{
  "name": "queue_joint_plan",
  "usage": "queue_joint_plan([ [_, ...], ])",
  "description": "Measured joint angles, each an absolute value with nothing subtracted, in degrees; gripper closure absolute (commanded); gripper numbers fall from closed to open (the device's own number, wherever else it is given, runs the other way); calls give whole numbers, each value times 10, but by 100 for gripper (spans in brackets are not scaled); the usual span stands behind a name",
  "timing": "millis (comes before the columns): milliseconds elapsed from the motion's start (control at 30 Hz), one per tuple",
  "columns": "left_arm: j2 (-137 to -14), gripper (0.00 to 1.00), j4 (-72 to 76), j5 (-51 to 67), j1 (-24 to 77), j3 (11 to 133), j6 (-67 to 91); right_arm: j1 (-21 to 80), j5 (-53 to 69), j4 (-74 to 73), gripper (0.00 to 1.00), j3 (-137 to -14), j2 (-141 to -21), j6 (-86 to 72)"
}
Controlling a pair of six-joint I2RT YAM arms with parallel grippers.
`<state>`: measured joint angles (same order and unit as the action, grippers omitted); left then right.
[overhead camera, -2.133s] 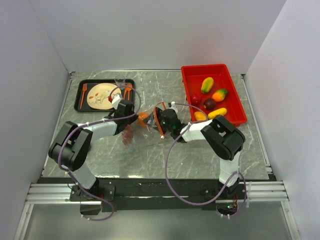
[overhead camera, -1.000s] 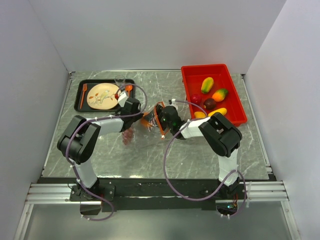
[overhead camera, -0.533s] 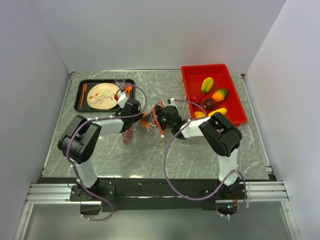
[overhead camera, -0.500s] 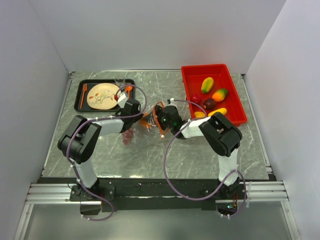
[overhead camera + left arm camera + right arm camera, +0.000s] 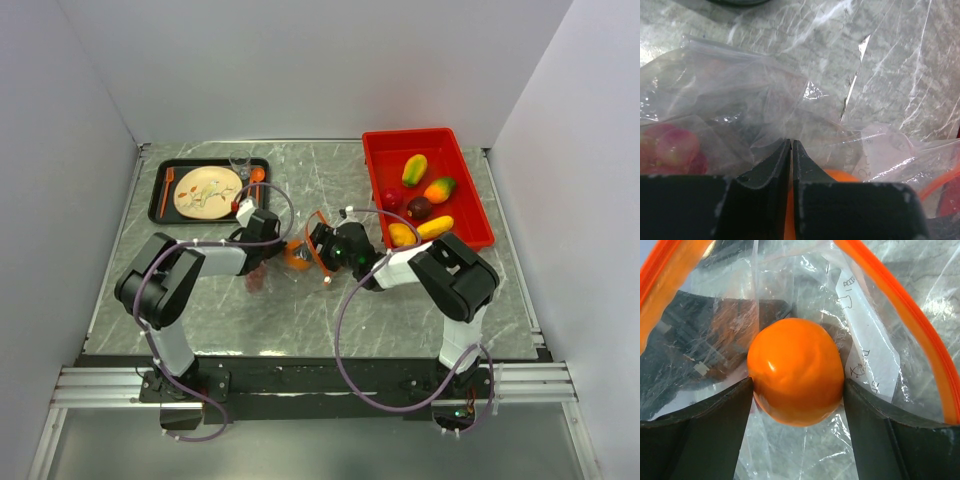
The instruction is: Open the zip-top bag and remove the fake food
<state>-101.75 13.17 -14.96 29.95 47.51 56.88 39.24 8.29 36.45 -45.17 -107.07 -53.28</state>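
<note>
The clear zip-top bag (image 5: 292, 247) lies at the table's middle between my two grippers, its orange zipper rim (image 5: 900, 310) spread open. My left gripper (image 5: 268, 240) is shut on a fold of the bag's plastic (image 5: 765, 110), fingertips (image 5: 782, 150) pressed together. My right gripper (image 5: 322, 247) reaches in through the bag's mouth and is shut on an orange fruit (image 5: 795, 371), one finger touching each side. That fruit also shows in the top view (image 5: 297, 256) and under the left fingers (image 5: 840, 176). Pinkish grapes (image 5: 675, 147) lie in the bag to the left (image 5: 255, 280).
A red bin (image 5: 470, 190) at the back right holds several fruits: mangoes, a yellow one, a red and a dark purple one. A black tray (image 5: 160, 195) with a beige plate and orange cutlery sits at the back left. Side walls enclose the table.
Both grippers have shifted a little toward the near edge with the bag. The orange fruit now shows between them in the top view.
</note>
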Motion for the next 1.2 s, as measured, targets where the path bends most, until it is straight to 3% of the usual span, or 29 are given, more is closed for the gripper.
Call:
queue_joint_plan([
  [367, -1011, 89, 126, -154, 310, 472, 561, 399, 86, 351, 23, -452, -1065, -516],
  [433, -1011, 89, 126, -156, 311, 472, 560, 400, 85, 345, 30, -456, -1065, -512],
  [533, -1010, 89, 126, -159, 312, 471, 556, 400, 84, 340, 49, -457, -1065, -511],
  [567, -1010, 88, 125, -160, 312, 471, 556, 400, 84, 340, 61, -457, -1065, -511],
  [667, -1006, 88, 118, -164, 314, 472, 553, 401, 83, 333, 75, -457, -1060, -509],
  [1200, -996, 87, 66, -178, 329, 479, 553, 408, 40, 232, 80, -439, -952, -469],
])
